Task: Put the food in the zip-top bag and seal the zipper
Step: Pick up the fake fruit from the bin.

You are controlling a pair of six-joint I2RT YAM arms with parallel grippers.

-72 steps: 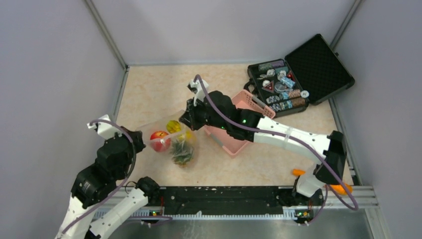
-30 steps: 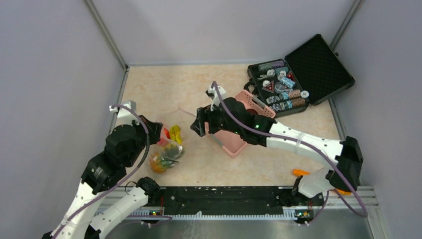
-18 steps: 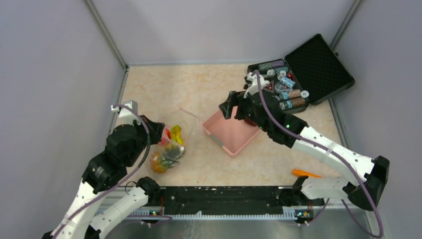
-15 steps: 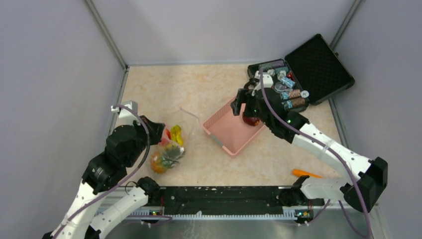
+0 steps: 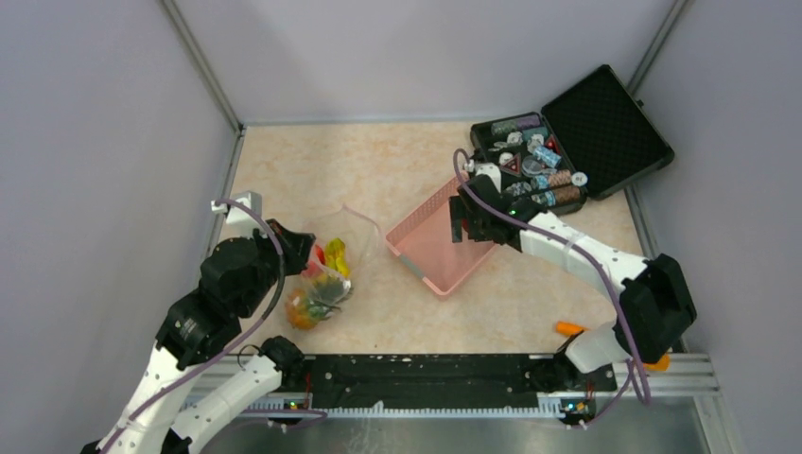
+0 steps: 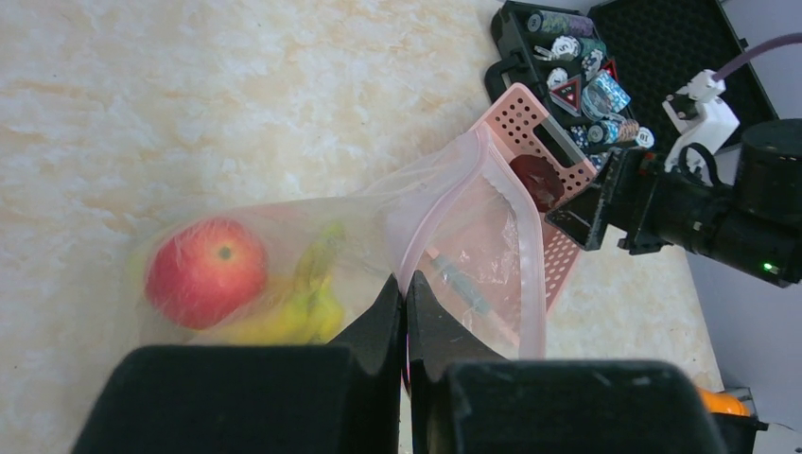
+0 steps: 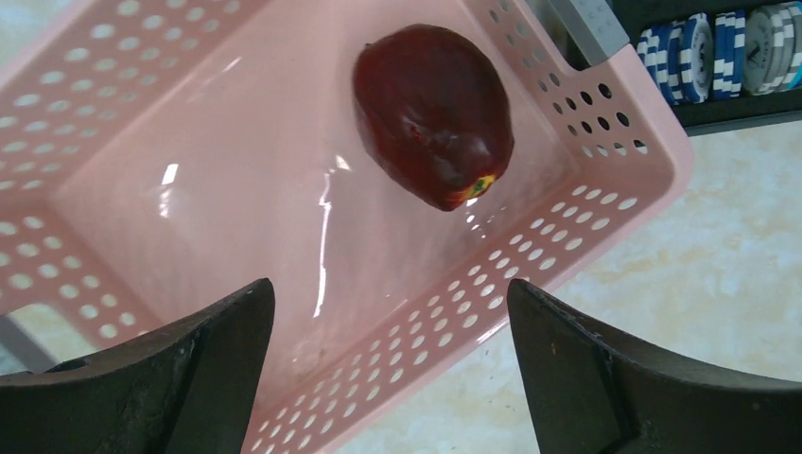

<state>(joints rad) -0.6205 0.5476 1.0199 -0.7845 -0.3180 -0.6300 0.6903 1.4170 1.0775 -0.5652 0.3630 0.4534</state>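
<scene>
Left of the pink basket [image 5: 430, 255], from above, the zip-top bag [image 5: 356, 231] holds food [image 5: 320, 288]. Left wrist: closed left jaws pinch its mouth. Right wrist: open right jaws hover over the maroon fruit [image 7: 433, 113] in the basket's corner; the wall could block them.

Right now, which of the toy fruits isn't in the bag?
The dark maroon fruit: it lies in the pink basket below the open right pincer, while the red fruit, bananas and pineapple sit inside the clear bag.
</scene>
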